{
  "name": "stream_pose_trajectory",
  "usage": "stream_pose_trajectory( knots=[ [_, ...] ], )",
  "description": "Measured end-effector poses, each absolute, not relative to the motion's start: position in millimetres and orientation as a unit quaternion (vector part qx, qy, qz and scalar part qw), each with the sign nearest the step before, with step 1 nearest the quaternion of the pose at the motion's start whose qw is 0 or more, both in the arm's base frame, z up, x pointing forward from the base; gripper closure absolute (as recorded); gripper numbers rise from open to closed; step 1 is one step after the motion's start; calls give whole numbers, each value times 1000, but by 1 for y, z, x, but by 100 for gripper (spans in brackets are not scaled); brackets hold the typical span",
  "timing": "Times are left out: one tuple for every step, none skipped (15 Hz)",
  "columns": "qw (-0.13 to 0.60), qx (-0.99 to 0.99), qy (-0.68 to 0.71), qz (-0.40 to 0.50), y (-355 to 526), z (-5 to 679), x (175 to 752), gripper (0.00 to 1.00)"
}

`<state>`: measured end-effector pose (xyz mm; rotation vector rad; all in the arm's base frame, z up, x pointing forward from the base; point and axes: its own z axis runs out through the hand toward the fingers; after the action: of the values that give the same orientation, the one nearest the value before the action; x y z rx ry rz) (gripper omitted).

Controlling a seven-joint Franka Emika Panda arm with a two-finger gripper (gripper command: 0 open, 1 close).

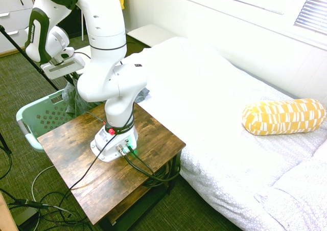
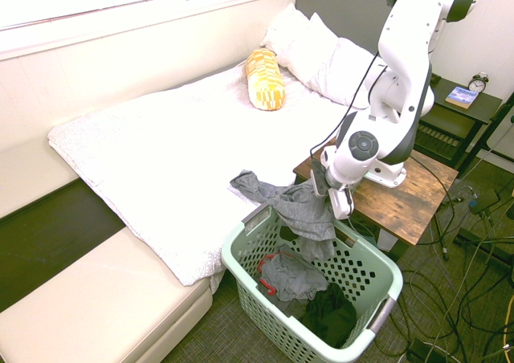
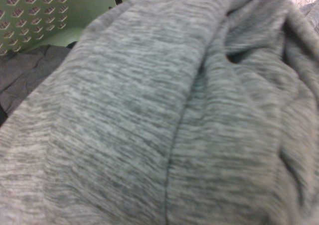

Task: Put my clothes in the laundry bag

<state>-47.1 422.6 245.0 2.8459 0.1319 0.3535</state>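
Jaws pinching grey garment | basket: beneath; trailing end over bed beside it | lift tail clear, centre, release

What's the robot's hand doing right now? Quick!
Gripper: closed, holding the gray shirt, which hangs partly over the green basket.

I count one laundry basket and one yellow-patterned bolster pillow. On the far nightstand I see one alarm clock and one book.
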Motion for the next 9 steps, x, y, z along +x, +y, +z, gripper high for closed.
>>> stream_pose_trajectory(
  knots=[
    [134,982,45,122,424,245,-47,0],
    [134,983,45,121,425,245,-47,0],
    [134,983,44,120,426,245,-46,0],
    [134,983,44,119,427,245,-46,0],
    [135,983,42,118,428,244,-45,0],
    [133,984,36,117,430,246,-39,0],
    [127,985,25,117,434,248,-29,0],
    [113,986,7,120,440,251,-9,0],
    [95,987,-18,127,446,255,24,0]
  ],
)
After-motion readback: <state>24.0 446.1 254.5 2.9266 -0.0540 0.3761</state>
